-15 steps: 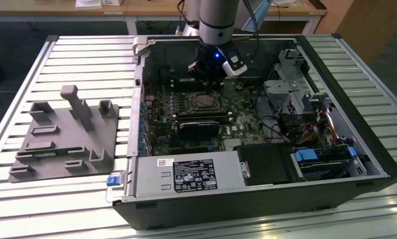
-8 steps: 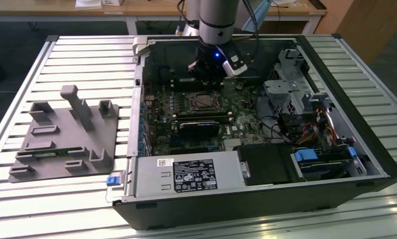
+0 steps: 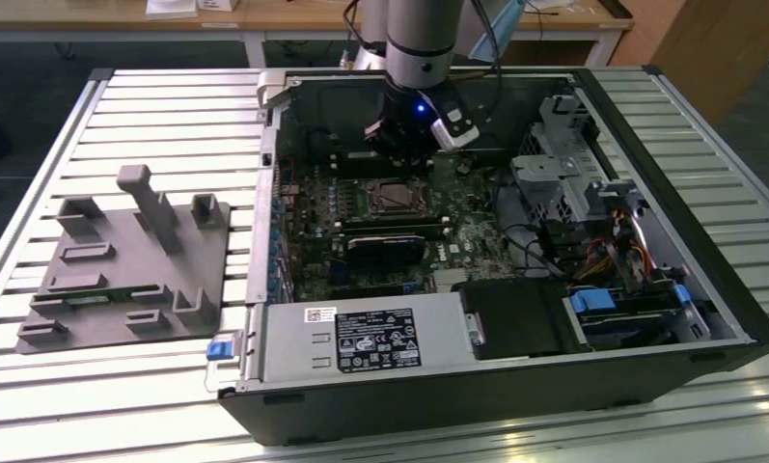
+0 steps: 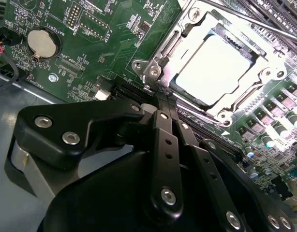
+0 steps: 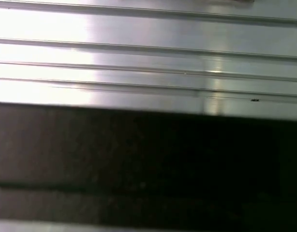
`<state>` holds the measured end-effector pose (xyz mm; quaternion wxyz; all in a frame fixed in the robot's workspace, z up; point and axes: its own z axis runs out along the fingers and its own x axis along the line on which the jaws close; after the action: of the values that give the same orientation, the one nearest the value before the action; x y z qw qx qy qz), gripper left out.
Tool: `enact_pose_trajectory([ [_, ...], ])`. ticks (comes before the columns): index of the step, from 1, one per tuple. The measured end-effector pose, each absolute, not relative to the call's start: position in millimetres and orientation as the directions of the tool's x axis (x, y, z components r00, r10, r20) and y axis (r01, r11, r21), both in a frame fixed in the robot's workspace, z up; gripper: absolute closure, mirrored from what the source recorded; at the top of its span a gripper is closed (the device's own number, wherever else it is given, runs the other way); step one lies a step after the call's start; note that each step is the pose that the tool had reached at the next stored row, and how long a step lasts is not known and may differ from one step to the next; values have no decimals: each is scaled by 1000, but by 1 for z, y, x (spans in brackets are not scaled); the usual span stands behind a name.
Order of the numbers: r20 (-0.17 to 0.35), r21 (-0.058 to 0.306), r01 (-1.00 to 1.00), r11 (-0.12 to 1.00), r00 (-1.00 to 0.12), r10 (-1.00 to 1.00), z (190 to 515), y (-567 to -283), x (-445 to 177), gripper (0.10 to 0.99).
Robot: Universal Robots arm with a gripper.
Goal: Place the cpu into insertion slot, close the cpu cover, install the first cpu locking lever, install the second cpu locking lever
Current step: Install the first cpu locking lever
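1. One gripper [image 4: 160, 99] is hanging fingertips-down at the socket's edge, fingers looking pinched together, gripping nothing I can see.
2. Cpu [image 4: 214, 67] is sitting in the slot [image 4: 221, 118], cover [image 4: 189, 36] down, just beyond the tips.

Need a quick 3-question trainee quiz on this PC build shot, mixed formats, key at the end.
1. True or false: the cpu already sits in the insertion slot.
2. In the second wrist view, the gripper tips are nearest: A) the round coin battery B) a corner of the cpu cover C) the grey fixture on the table.
3. Fill in: in the exterior view, the arm reaches down into the open ____ case.

Key: 1 true; 2 B; 3 computer.
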<state>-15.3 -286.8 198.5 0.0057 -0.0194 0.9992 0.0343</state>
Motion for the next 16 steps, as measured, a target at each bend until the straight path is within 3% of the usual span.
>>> enact_pose_trajectory([
  [16, -12, 56, -39, 998, -999, -38, 199, -287, -15, 980],
])
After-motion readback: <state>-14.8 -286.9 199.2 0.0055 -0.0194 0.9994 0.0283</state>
